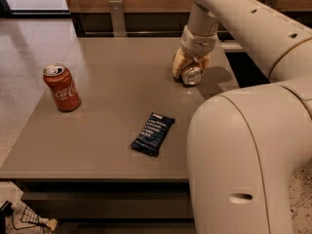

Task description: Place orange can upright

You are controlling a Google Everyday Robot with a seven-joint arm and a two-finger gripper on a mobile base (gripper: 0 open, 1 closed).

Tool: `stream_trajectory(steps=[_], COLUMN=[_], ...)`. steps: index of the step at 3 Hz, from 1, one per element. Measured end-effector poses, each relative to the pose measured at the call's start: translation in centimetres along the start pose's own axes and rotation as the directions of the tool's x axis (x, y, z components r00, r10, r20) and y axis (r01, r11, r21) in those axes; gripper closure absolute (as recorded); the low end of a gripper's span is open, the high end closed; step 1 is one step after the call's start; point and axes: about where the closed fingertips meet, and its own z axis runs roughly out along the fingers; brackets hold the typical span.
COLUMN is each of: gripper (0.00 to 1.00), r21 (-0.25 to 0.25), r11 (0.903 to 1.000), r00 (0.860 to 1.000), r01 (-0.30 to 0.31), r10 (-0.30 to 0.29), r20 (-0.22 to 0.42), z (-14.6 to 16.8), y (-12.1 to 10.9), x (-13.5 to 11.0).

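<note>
The orange can (190, 74) is at the back right of the grey table (117, 111). It is tilted, with its silver end facing the camera, and its bottom edge is close to the tabletop. My gripper (189, 66) is shut on it, with yellowish fingers (178, 62) on either side of its body. Most of the can's body is hidden by the fingers and the wrist above.
A red Coca-Cola can (62, 87) stands upright at the left of the table. A dark blue snack bar wrapper (153, 133) lies near the front middle. My arm's large white body (243, 155) covers the table's right front.
</note>
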Motion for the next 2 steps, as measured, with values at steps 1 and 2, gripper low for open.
stream_trajectory(steps=[1, 2], gripper=[1.0, 1.0], r21=[-0.001, 0.0], r11=[1.0, 1.0], r00=[1.0, 1.0], r01=[0.001, 0.002], r10=[-0.001, -0.002], r20=[0.003, 0.01], z=[0.29, 0.05], y=[0.08, 0.0], x=[-0.2, -0.26])
